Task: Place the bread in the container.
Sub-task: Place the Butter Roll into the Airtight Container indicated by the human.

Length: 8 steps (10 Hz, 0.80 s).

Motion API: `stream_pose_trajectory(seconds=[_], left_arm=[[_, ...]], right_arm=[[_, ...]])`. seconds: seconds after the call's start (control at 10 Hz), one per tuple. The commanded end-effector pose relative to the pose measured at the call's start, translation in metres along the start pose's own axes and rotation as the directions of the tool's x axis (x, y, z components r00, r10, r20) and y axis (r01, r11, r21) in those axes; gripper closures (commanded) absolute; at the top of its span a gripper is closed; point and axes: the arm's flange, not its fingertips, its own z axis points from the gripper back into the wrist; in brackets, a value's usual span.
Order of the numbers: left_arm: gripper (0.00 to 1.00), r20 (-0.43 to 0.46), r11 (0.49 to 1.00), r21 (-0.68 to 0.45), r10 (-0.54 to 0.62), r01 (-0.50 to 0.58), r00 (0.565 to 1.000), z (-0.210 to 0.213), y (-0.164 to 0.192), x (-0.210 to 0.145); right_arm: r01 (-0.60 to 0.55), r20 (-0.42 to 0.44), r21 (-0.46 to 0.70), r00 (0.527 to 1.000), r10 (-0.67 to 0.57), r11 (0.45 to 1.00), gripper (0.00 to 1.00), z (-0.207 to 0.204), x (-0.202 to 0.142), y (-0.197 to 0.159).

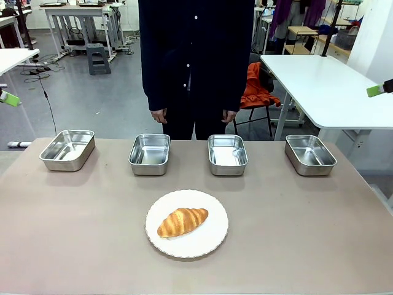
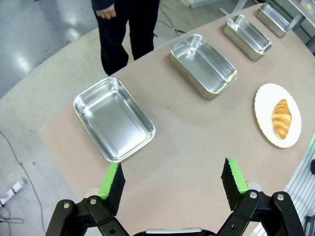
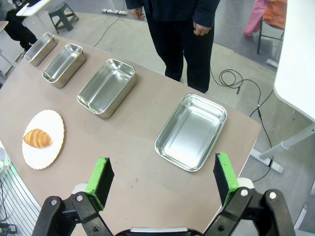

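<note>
The croissant (image 1: 182, 222) lies on its side on a round white plate (image 1: 212, 243) at the near middle of the brown table (image 1: 73, 246) — nothing touches it. Beyond the plate a row of four steel pans (image 1: 150, 153) runs along the far edge, all upright and bare inside; which one is meant for the bread I cannot tell.

From the left claw (image 2: 172, 179) the croissant sits well off, ahead and out past the right-hand finger. The left end pan (image 2: 114, 119) lies just ahead of its left-hand finger, and the other three are strung out farther ahead to the right. Its green-padded fingers stand wide apart over bare tabletop, gripping nothing.

From the right claw (image 3: 162, 172) the croissant is well off, ahead and out past the left-hand finger. The right end pan (image 3: 192, 132) lies ahead between the fingers, nearer the right-hand one. These fingers too are spread wide and empty — both claws hang above the table, clear of it.

A person (image 1: 195, 55) in dark clothes stands at the far side behind the middle pans, arms down.
</note>
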Motion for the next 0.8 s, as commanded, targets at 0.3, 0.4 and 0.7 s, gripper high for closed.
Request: stream_pose_trajectory(seconds=[0.3, 0.4, 0.7], left_arm=[[0.00, 0.009, 1.000, 0.003, 0.002, -0.002, 1.000, 0.0008, -0.0006, 0.0013], [0.00, 0.009, 1.000, 0.003, 0.002, -0.002, 1.000, 0.0008, -0.0006, 0.0013], [0.00, 0.009, 1.000, 0.003, 0.002, -0.002, 1.000, 0.0008, -0.0006, 0.0013]], right_arm=[[0.004, 0.017, 0.012, 1.000, -0.004, 1.000, 0.00, -0.0011, 0.0005, -0.0003], [0.004, 0.017, 0.012, 1.000, -0.004, 1.000, 0.00, -0.0011, 0.0005, -0.0003], [0.004, 0.017, 0.012, 1.000, -0.004, 1.000, 0.00, -0.0011, 0.0005, -0.0003]])
